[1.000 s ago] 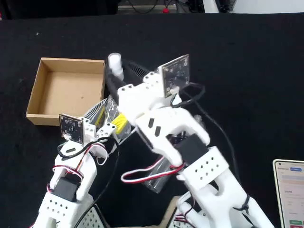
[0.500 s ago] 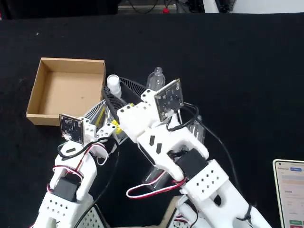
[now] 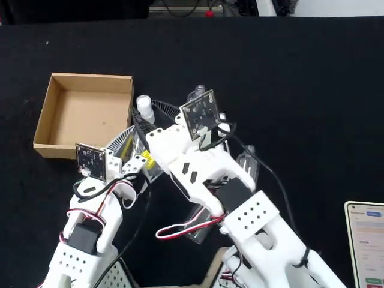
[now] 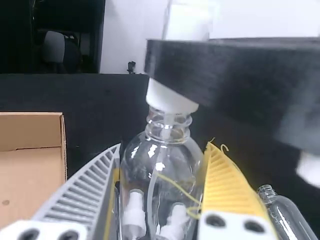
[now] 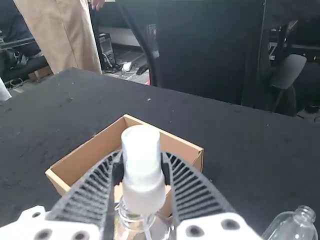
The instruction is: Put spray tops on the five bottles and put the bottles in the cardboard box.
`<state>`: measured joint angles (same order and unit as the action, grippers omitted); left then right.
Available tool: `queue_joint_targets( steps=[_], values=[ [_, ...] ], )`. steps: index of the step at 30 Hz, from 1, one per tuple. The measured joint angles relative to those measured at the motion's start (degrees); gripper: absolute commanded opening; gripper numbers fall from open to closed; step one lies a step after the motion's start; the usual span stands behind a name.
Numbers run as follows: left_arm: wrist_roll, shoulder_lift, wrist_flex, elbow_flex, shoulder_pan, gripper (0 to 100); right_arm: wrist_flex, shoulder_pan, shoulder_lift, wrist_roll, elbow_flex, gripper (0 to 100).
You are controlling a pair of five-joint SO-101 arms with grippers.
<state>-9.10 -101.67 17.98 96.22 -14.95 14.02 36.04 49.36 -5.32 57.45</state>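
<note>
The left gripper [image 4: 164, 150] has its fingers clamped on the clear bottle [image 4: 156, 175], upright just beside the cardboard box [image 3: 43, 120]. The right gripper [image 5: 142, 172] pinches the white spray top [image 5: 141, 145] right on the neck. If the top sits crooked, I'd expect it to jam, or the push could twist the bottle loose onto the counter [image 3: 300, 78].

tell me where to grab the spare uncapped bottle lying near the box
Probably the round body of the uncapped bottle, below the shoulder, coming in from above. It lies on its side, and its bare neck must stay free for capping.
</note>
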Motion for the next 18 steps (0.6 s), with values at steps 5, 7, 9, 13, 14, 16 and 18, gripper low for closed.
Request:
queue_joint_targets(
  steps=[5,7,9,13,14,16,18],
  values=[
    [0.0,0.0,0.0,0.0,0.0,16,1.6,0.0,0.0,0.0,-0.4,1.1],
    [0.0,0.0,0.0,0.0,0.0,16,1.6,0.0,0.0,0.0,-0.4,1.1],
    [0.0,0.0,0.0,0.0,0.0,16,1.6,0.0,0.0,0.0,-0.4,1.1],
    [0.0,0.0,0.0,0.0,0.0,16,2.8,0.0,0.4,0.0,-0.5,1.1],
    [0.0,0.0,0.0,0.0,0.0,16,3.8,0.0,1.2,0.0,-0.5,1.1],
    [0.0,0.1,0.0,0.0,0.0,16,4.8,0.2,2.5,0.7,-0.5,1.1],
    [-0.1,0.1,0.0,0.0,-0.1,16,5.2,0.9,2.9,2.9,-0.5,1.1]
  ],
)
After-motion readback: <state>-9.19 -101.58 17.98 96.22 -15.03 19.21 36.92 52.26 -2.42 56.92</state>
